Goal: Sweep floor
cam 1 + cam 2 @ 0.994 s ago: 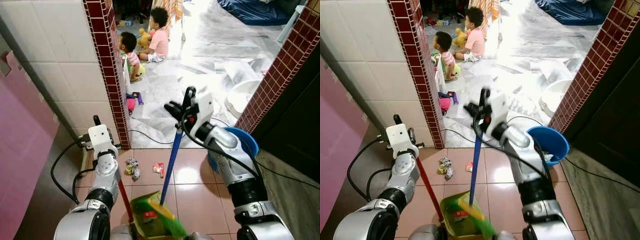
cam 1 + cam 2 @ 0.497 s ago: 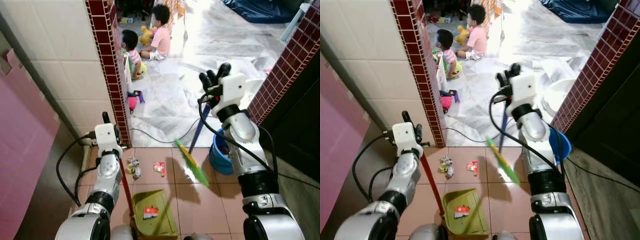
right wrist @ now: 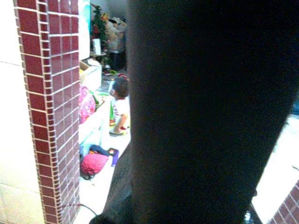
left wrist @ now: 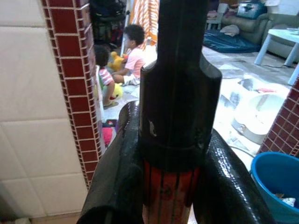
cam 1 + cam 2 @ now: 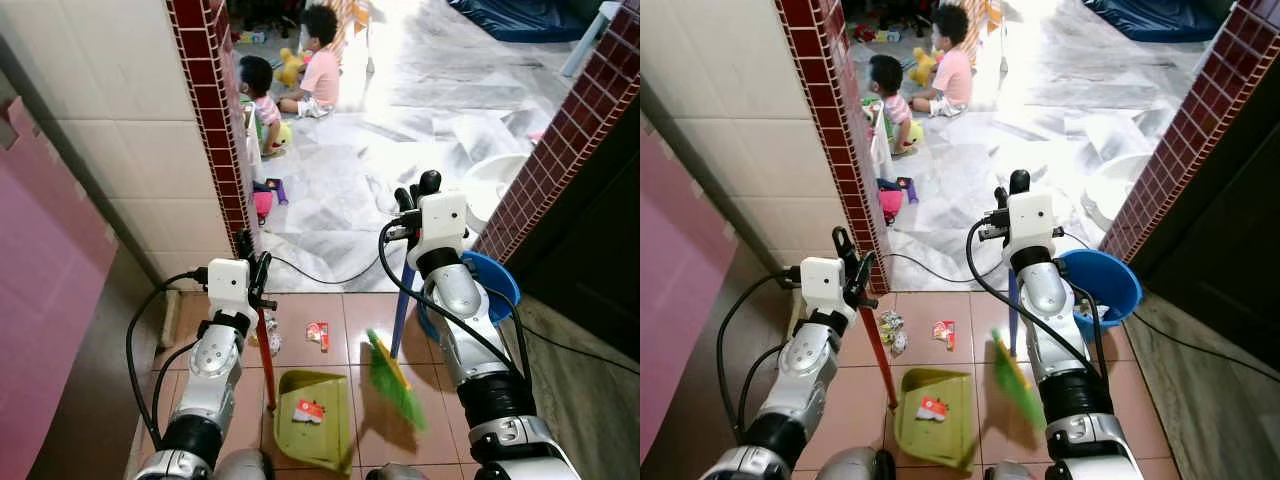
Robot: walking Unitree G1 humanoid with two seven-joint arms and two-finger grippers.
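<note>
The green dustpan [image 5: 312,412] lies on the pink floor tiles [image 5: 340,320] holding one red-and-white wrapper [image 5: 309,410]; a blue bucket [image 5: 487,277] stands behind the right arm. The left end effector [image 5: 251,268] is clamped on the dustpan's red handle [image 5: 266,355], the right end effector [image 5: 415,192] on the blue broom handle [image 5: 402,305]. Since half a second ago, the green bristles [image 5: 396,380] have swung down beside the dustpan, while two litter scraps [image 5: 317,335] stay unswept.
</note>
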